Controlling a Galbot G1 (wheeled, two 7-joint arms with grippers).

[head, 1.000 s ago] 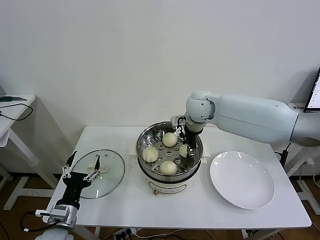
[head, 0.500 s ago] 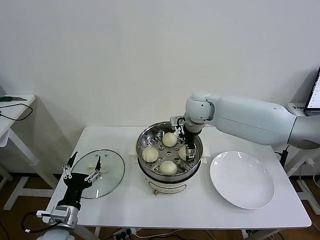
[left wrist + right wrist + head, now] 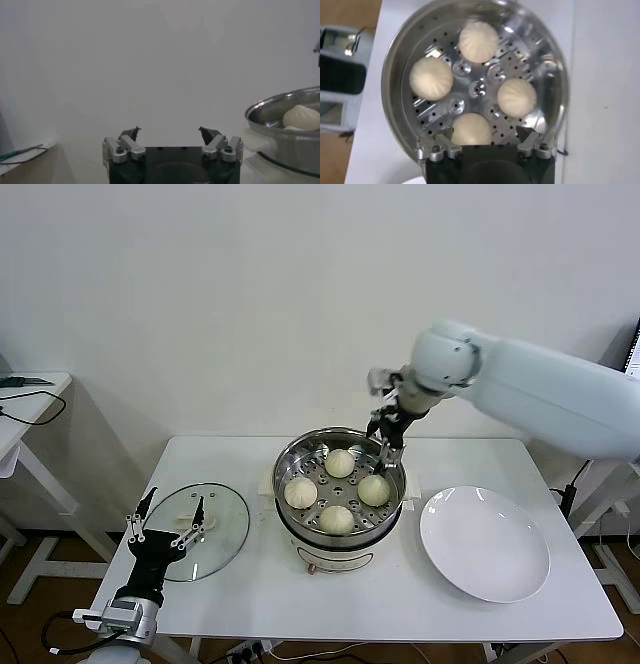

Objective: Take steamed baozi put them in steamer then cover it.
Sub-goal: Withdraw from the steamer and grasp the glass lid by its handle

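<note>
The steel steamer stands mid-table with several off-white baozi lying on its perforated tray. My right gripper hangs open and empty above the steamer's back right rim. In the right wrist view the gripper looks straight down on the steamer and the baozi. The glass cover lies flat on the table to the left. My left gripper stands open at the cover's near edge, holding nothing. The left wrist view shows its gripper with the steamer off to one side.
A flat white plate lies to the right of the steamer. The white table ends just in front of the plate and cover. A small side table stands at the far left.
My right gripper has opened, left a baozi on the tray's right side, and risen up and back out of the steamer. The left arm has hardly moved.
</note>
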